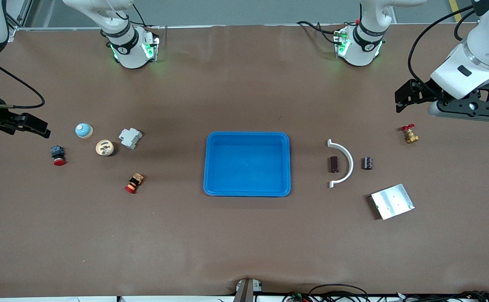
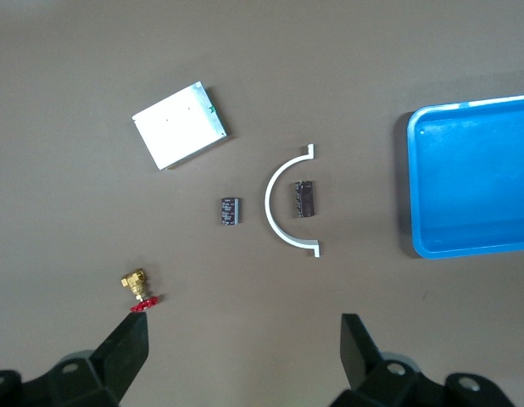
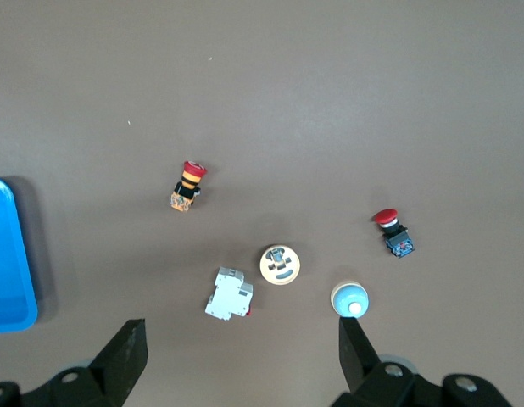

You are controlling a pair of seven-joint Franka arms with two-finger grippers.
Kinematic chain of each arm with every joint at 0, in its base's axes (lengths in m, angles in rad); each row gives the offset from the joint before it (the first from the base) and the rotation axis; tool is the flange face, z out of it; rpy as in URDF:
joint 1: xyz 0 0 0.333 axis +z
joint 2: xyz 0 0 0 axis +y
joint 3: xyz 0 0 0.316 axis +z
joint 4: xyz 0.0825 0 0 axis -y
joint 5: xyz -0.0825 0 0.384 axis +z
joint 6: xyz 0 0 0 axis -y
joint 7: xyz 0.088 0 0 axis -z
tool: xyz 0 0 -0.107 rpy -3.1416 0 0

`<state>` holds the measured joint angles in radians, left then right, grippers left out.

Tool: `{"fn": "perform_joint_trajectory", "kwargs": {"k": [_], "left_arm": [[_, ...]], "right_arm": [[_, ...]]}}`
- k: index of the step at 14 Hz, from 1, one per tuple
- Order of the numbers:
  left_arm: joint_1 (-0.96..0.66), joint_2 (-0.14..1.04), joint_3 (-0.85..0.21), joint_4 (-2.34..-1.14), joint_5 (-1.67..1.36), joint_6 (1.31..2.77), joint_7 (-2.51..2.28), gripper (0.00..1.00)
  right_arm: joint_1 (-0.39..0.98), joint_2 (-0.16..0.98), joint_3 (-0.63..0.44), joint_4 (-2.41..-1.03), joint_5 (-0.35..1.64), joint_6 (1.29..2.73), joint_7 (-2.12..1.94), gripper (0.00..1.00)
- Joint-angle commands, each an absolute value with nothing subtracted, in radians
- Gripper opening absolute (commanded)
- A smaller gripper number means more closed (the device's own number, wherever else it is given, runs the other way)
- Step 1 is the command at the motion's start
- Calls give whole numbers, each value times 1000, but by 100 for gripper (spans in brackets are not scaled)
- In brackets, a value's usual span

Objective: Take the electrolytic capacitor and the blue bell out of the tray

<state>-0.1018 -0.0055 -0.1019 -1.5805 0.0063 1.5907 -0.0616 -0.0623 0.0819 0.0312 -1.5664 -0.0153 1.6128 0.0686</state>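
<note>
Nearest the camera lies a silver metal plate (image 1: 392,201), flat on the tabletop (image 1: 244,243) toward the left arm's end. Farther from the camera than the plate sit the electrolytic capacitor (image 1: 368,163), a white curved bracket (image 1: 343,162) and, inside the bracket's arc, a dark brown component (image 1: 333,164). The tray (image 1: 247,163) at mid-tabletop holds nothing; both task items already lie outside it, so the removal appears complete. The blue bell (image 1: 84,130) stands toward the right arm's end, near a round cream part (image 1: 104,147), a white breaker (image 1: 130,138) and two red-capped push buttons (image 1: 58,155) (image 1: 134,183). The left claw (image 1: 403,98) hangs released over bare tabletop near a brass valve (image 1: 410,134); the right claw (image 1: 34,126) — likewise released and empty — hangs beside the bell. Nothing obstructs either arm — both seem to wait.
</note>
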Motion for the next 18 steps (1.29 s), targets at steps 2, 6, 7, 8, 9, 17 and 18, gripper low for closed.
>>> {"fn": "perform_joint_trajectory", "kwargs": {"k": [2, 6, 7, 8, 9, 17, 18], "left_arm": [[-112, -34, -87, -1598, -11, 1588, -54, 100], [-114, -34, -89, -1592, -3, 1594, -49, 100], [-114, -32, -89, -1591, -5, 1595, -55, 100], [-114, -32, -87, -1591, -5, 1595, -63, 100], [-112, -31, -87, -1591, -3, 1595, -64, 100], [-101, -26, -89, -1594, 0, 1612, -66, 100], [-101, -25, -89, -1595, 0, 1615, -66, 100]], "right_arm": [[-77, 67, 21, -1560, -15, 1592, 57, 100], [-74, 64, 21, -1560, -15, 1586, 66, 100], [-77, 63, 21, -1562, -15, 1577, 66, 100], [-80, 63, 20, -1562, -15, 1574, 66, 100], [-80, 58, 21, -1559, -15, 1572, 66, 100], [-92, 41, 26, -1506, 15, 1539, 63, 100], [-86, 41, 26, -1508, 15, 1542, 63, 100]]}}
